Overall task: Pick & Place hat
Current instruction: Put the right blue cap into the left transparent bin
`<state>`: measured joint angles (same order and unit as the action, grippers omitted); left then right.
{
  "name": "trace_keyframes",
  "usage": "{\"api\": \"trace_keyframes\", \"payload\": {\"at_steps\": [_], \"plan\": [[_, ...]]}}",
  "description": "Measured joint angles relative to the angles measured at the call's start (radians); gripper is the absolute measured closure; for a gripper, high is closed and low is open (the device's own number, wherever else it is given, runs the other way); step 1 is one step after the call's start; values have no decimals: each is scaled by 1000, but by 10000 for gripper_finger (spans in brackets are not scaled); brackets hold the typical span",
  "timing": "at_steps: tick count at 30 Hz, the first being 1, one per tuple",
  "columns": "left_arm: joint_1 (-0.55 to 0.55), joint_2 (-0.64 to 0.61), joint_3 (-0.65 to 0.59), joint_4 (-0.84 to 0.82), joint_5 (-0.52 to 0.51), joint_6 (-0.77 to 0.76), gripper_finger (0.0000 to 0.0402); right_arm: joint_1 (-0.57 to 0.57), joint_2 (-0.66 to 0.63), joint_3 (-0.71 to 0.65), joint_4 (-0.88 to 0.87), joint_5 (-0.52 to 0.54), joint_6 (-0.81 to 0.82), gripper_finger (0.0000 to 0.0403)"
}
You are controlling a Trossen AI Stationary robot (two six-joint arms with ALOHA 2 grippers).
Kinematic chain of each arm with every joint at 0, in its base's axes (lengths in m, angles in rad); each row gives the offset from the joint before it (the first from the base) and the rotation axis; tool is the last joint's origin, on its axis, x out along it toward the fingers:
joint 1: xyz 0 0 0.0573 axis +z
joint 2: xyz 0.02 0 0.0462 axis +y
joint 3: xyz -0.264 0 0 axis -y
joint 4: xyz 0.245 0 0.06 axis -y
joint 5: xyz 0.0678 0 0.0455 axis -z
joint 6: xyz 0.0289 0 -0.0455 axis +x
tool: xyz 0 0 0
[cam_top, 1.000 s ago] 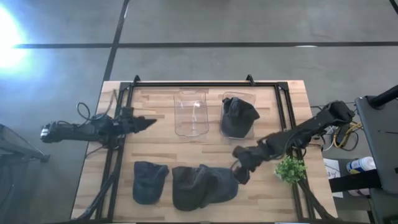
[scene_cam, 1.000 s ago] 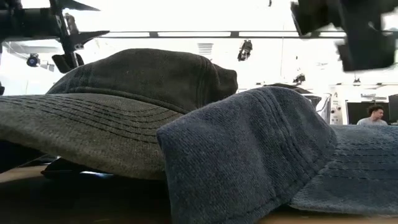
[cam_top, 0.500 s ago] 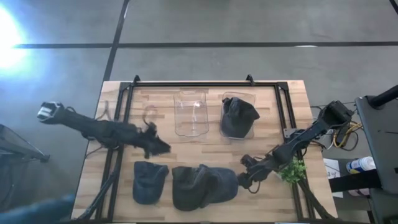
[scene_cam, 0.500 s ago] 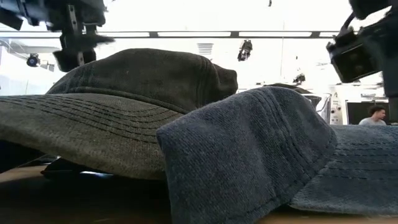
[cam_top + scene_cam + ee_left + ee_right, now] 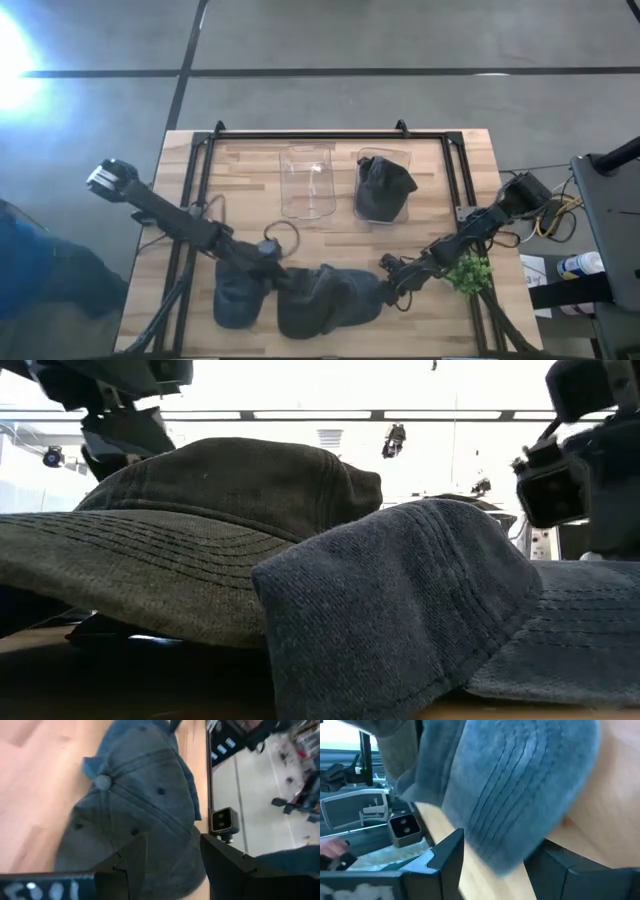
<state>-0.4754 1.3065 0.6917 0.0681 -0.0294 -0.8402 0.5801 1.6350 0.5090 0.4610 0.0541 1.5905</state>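
Note:
Three hats lie in a row near the table's near edge: a blue one on the left (image 5: 240,292), a dark grey one in the middle (image 5: 305,300) (image 5: 200,510), and a blue one (image 5: 358,290) (image 5: 400,600) overlapping it on the right. My left gripper (image 5: 278,272) (image 5: 172,865) is open just over the dark grey hat's crown (image 5: 135,805), which has a top button. My right gripper (image 5: 393,285) (image 5: 505,870) is open, its fingers standing on either side of the right blue hat's stitched brim (image 5: 520,805). My left gripper hovers at the dark grey hat's crown, and I cannot tell whether its fingers touch it. My right gripper comes slanting down from the table's right with the blue hat's brim edge (image 5: 507,860) between its open fingers; whether they touch it, I cannot tell.
A clear bin (image 5: 307,180) stands at the far middle, and beside it a second bin holds another dark hat (image 5: 383,188). A small green plant (image 5: 467,272) sits beneath my right arm, on its near side. A black frame (image 5: 310,135) borders the table. A person (image 5: 603,540) sits far behind.
My left arm swung from the table's left side toward the near middle and came down over the hats. My right gripper moved toward the near edge and down to the right blue hat's brim. The hats have stayed where they were.

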Motion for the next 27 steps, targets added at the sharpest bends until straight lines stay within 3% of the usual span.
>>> {"api": "trace_keyframes", "payload": {"at_steps": [6,13,22,27], "plan": [[-2,189,82,-5,68,38,225,-9,99,68,96,28,-85,218],[-13,312,138,7,82,41,225,-13,71,71,106,100,-122,247],[-15,334,189,-10,-14,107,225,-24,28,107,134,185,-208,383],[-23,254,234,-154,-80,143,225,-27,-13,139,72,193,-269,389]]}}
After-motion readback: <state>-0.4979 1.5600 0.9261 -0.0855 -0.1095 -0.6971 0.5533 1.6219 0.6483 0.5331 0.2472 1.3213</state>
